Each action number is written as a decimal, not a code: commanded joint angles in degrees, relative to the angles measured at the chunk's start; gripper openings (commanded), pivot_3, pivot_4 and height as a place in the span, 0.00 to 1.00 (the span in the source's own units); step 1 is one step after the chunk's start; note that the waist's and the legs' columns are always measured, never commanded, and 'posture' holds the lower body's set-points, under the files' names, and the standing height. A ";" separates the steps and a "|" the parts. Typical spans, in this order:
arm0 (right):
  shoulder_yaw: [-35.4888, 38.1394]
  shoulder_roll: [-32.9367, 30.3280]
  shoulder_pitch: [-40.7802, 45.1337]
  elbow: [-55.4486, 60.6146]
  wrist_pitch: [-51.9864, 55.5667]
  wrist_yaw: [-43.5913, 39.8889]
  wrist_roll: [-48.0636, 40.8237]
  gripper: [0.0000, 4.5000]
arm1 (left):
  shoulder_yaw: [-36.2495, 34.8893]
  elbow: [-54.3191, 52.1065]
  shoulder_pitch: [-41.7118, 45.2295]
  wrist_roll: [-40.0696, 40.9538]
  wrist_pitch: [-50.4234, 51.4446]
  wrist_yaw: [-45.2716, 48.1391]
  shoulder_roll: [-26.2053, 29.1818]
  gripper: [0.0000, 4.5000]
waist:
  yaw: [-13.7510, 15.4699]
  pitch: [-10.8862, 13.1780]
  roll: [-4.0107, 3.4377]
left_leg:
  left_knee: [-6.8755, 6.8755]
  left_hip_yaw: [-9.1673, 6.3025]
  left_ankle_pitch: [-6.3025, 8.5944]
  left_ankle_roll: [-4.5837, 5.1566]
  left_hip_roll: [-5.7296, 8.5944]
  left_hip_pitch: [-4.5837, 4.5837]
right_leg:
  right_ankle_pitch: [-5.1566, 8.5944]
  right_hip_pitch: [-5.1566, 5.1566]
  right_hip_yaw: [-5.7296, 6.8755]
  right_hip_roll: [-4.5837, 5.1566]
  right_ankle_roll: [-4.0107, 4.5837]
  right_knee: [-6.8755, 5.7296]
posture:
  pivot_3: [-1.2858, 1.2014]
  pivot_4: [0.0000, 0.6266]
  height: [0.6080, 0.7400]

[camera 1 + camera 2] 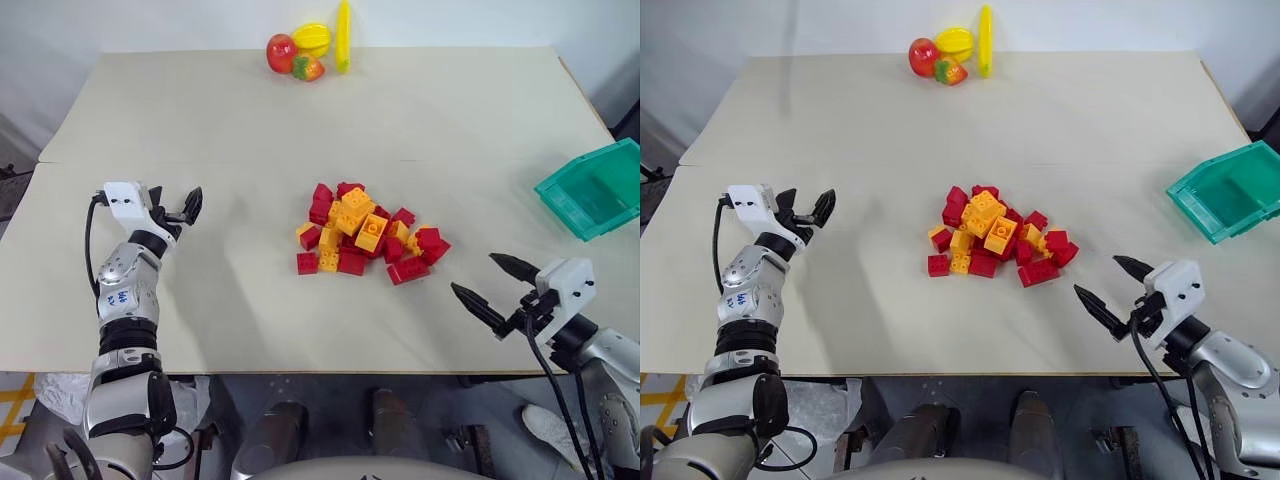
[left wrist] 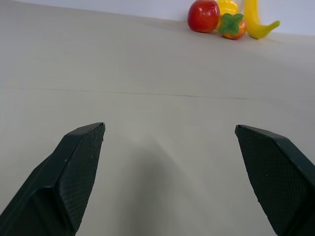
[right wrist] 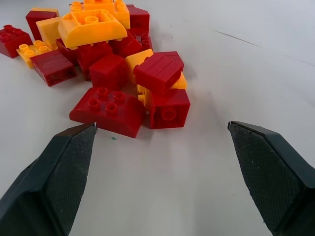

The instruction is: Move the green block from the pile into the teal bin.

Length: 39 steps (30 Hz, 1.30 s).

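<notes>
A pile (image 1: 368, 236) of toy bricks sits near the middle of a pale table (image 1: 230, 130), flanked by two robot grippers, both empty and with fingers spread wide. The heap holds red and orange-yellow bricks, roughly two dozen in all, too tightly stacked for an exact count; red ones appear slightly more numerous than the orange-yellow. No green can be made out among the visible bricks, so where the green block lies cannot be told; it may be buried under the others. The left gripper (image 1: 176, 209) hovers over bare tabletop well to the left of the pile, its two black fingers (image 2: 64, 182) apart with nothing between them. The right gripper (image 1: 494, 286) sits near the table's front edge, right of the pile, pointing toward it; its two fingers (image 3: 54, 182) are likewise spread, with the nearest red bricks (image 3: 109, 109) lying just ahead of the tips, untouched. One teal bin (image 1: 594, 187) rests at the table's right edge, well apart from the pile; what can be seen of its inside holds no bricks. At the far edge stand four pieces of toy fruit (image 1: 310, 48): one red apple, one yellow fruit, one strawberry and one banana, clustered together.
</notes>
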<state>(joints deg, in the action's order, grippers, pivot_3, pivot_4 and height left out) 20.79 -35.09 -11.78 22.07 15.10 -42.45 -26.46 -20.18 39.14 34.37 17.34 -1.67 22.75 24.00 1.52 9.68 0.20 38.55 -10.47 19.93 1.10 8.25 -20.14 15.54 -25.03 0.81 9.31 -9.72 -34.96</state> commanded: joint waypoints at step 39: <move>-8.49 -4.59 10.53 20.76 22.62 11.35 -6.60 1.00 | 12.75 -6.83 3.12 -0.10 1.49 38.85 7.44 0.43 | -0.18 0.03 0.06 | 0.05 0.34 0.06 0.11 -0.08 -0.12 | -0.14 -0.25 -0.21 -0.08 -0.01 -0.01 | 0.52 0.24 1.00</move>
<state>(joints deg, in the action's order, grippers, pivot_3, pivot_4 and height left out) 11.63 -39.95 -2.23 40.89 36.86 -32.21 -32.10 -6.84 33.98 37.20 16.98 0.59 61.32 30.49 1.34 9.72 0.26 38.60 -10.12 19.99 1.20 8.17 -20.26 15.41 -25.29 0.60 9.23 -9.72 -34.97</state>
